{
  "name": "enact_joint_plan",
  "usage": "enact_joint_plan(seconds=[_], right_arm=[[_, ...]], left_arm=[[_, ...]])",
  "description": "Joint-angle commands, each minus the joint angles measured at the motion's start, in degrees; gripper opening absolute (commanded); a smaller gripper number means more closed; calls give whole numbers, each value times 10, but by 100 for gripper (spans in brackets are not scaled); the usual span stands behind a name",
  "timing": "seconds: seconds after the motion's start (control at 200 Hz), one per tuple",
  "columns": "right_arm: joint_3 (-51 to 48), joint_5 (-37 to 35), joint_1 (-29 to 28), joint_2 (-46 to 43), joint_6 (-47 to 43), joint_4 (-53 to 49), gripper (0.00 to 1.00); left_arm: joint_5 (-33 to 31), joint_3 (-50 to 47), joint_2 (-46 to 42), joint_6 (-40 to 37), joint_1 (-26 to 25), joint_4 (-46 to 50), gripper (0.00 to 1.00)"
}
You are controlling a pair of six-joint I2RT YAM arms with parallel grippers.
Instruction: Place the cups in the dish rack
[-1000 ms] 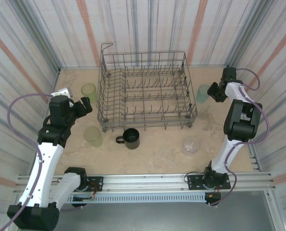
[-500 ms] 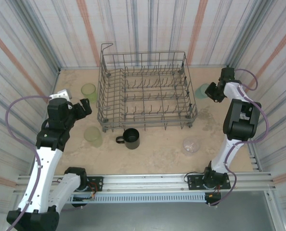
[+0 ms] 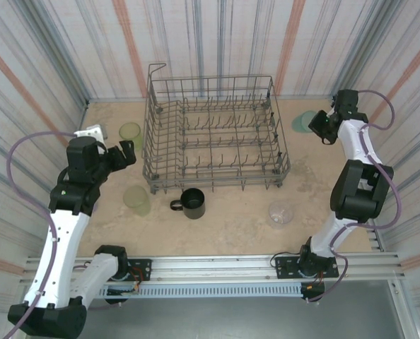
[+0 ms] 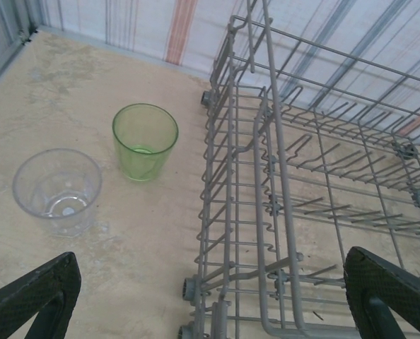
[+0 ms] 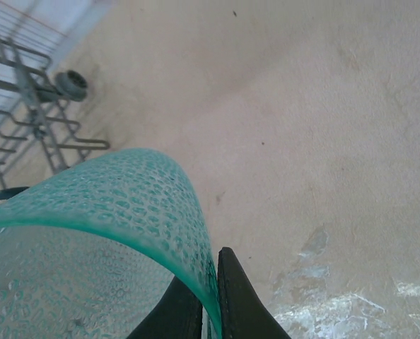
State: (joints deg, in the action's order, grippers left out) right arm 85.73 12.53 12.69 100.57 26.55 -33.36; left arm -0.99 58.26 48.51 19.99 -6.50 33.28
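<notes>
Beige tabletop, wire dish rack, dimpled teal cup, seemingly tilted

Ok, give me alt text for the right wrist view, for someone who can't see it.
The right gripper has its fingers shut on the rim of a translucent, bumpy-textured teal cup, which fills the lower left, with the beige table behind it. A corner of the grey wire dish rack, with a small wheel, shows at the upper left.

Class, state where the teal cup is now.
Top view: the teal cup is far right, beside the dish rack, rim pinched by the right end effector.
</notes>
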Motion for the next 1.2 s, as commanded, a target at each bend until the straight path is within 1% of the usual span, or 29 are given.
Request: enact_joint_plan(seconds=[0.0,0.15,0.255,0.471,0.666,0.822,0.967,1.092,1.197], right_arm=[[21,32,0,-48,-5,-10,0],[21,62,-20,-78,7,29,0],[20,84,-39,-90,19,53,0],[13,88,-102,-106,36,105,0],[-10,125,-151,-111,52,155,0],[-31,163,-169,-105,84,197,0],[-39,180,-176,-95,93,207,0],[-57,205,-179,-94,117,228,0],[-74,222,-190,-97,133,247,0]], left_arm=[[20,29,9,0,-4,12,99],[10,57,25,13,-3,12,99],[34,63,35,35,-4,0,99],[71,72,60,61,-4,-15,99],[99,89,88,82,-11,-17,99],[114,115,106,99,-23,-24,99],[166,144,127,134,-28,-64,99],[169,171,149,147,-44,-70,99],[182,173,167,166,-55,-98,99]])
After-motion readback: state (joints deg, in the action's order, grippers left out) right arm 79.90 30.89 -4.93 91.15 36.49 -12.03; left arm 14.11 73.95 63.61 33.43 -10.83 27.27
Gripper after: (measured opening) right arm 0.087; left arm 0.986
